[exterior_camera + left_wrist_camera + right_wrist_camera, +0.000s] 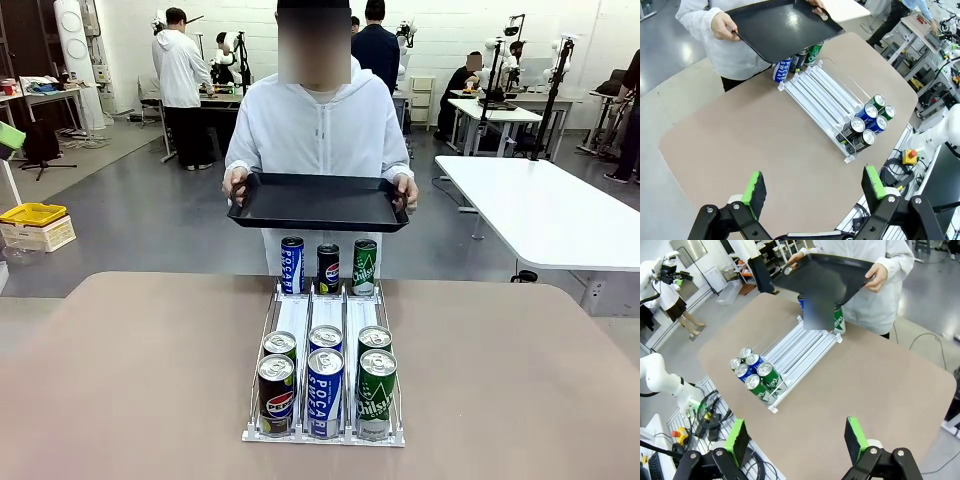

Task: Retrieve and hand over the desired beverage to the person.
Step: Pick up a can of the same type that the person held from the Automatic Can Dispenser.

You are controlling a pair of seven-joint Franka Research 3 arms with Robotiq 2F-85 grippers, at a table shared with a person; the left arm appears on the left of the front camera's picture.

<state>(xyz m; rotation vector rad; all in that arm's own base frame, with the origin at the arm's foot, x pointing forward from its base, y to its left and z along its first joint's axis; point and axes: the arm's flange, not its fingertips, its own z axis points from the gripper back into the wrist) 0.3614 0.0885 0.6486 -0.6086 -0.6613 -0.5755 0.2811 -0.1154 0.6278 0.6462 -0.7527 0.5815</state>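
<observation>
Cans (325, 378) stand bunched at the robot's end of a three-lane rack (296, 318) in the middle of the surface (130, 390). There is one brand per lane at this end: dark cola, blue and green. This probably keeps each kind within the arms' reach. Three more cans (328, 266) stand at the rack's far end, just below a black tray (318, 202). The person (318, 130) holds the tray level above that end with a hand (234, 185) on each side, apparently offering a place to set the drink down. Nothing shows which can is wanted. The left gripper (814, 187) hangs wide open and empty above the near edge of the surface, well apart from the rack. The right gripper (796, 436) is likewise spread wide and holds nothing. Both look parked clear until a choice is made.
</observation>
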